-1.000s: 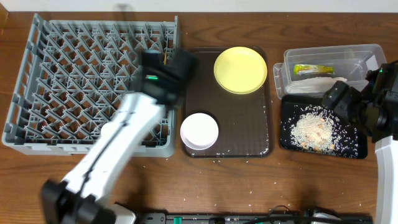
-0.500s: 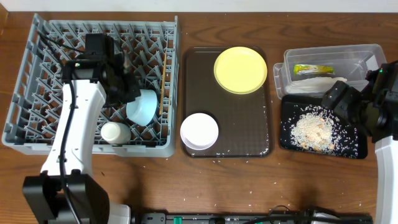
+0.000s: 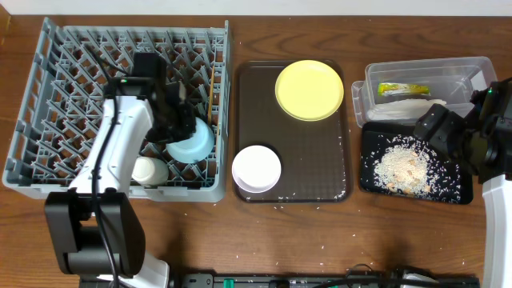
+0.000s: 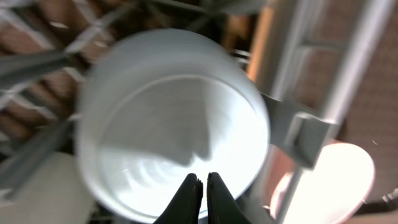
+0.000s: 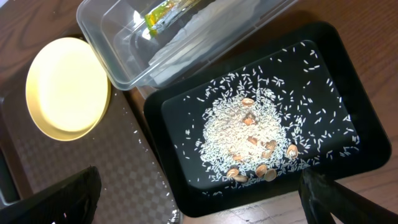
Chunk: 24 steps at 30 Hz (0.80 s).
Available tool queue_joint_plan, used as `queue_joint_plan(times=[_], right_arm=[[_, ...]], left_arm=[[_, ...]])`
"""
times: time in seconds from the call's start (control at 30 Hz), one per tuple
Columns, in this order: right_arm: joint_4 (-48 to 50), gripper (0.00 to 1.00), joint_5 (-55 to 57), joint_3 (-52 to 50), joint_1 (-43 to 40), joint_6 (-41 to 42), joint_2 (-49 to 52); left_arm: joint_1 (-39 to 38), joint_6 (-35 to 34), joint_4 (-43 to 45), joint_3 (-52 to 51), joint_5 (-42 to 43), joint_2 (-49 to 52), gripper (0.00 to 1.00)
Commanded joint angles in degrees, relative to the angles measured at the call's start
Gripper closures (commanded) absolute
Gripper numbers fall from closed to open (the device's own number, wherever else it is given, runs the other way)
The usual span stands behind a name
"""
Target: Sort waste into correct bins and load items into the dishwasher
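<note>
My left gripper (image 3: 182, 126) is shut and holds nothing; its tips (image 4: 202, 186) hang just over the inside of the light blue bowl (image 3: 190, 144) (image 4: 174, 118). The bowl sits in the grey dish rack (image 3: 48, 96). A white cup (image 3: 148, 170) lies next to it, and a chopstick (image 3: 210, 112) leans along the rack's right side. The yellow plate (image 3: 310, 90) (image 5: 67, 87) and white bowl (image 3: 256, 168) are on the brown tray. My right gripper (image 3: 438, 128) (image 5: 199, 202) is open above the black tray (image 3: 460, 188) (image 5: 155, 112), which holds rice (image 5: 249, 134).
The clear tub (image 3: 472, 68) (image 5: 102, 37) holds the green-and-orange wrapper (image 3: 404, 89) (image 5: 163, 11) and the white napkin (image 3: 408, 108) (image 5: 186, 37). Brownish bits lie among the rice. Loose grains are scattered on the brown serving tray (image 3: 320, 160) and on the wooden table's front.
My left arm has swung from the tray side in over the rack, then shifted a little right. The blue bowl has moved slightly right and forward. The right arm has not moved.
</note>
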Motion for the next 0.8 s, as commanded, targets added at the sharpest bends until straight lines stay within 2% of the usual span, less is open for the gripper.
queue_joint_plan(times=[0.0, 0.13, 0.2, 0.3, 0.4, 0.47, 0.6, 0.7, 0.77], right_arm=[[0.0, 0.01, 0.2, 0.3, -0.3, 0.7, -0.1], [0.0, 0.01, 0.2, 0.3, -0.3, 0.7, -0.1], [0.0, 0.01, 0.2, 0.3, -0.3, 0.7, -0.1], [0.0, 0.01, 0.2, 0.3, -0.3, 0.7, -0.1], [0.0, 0.01, 0.2, 0.3, -0.3, 0.7, 0.0], [0.0, 0.01, 0.2, 0.3, -0.3, 0.7, -0.1], [0.0, 0.01, 0.2, 0.3, -0.3, 0.7, -0.1], [0.0, 0.01, 0.2, 0.3, -0.3, 0.7, -0.1], [0.0, 0.01, 0.2, 0.3, -0.3, 0.7, -0.1]], left_arm=[[-2.3, 0.6, -0.2, -0.3, 3.1, -0.5, 0.92], [-3.8, -1.7, -0.6, 0.0, 3.3, -1.2, 0.92], [-5.2, -1.9, -0.8, 1.3, 5.0, -3.4, 0.88], [-9.5, -1.8, -0.6, 1.6, 4.5, -6.2, 0.88], [-15.8, -2.4, -0.3, 1.3, 0.1, -6.2, 0.88], [-19.5, -5.3, 0.5, 0.3, -5.2, -5.7, 0.9], [-27.5, -15.4, 4.0, -2.8, -17.2, -1.5, 0.92], [-30.3, -21.1, 6.9, -4.0, -17.6, 3.1, 0.92], [-32.7, -21.3, 10.5, -4.0, -14.7, 8.1, 0.92]])
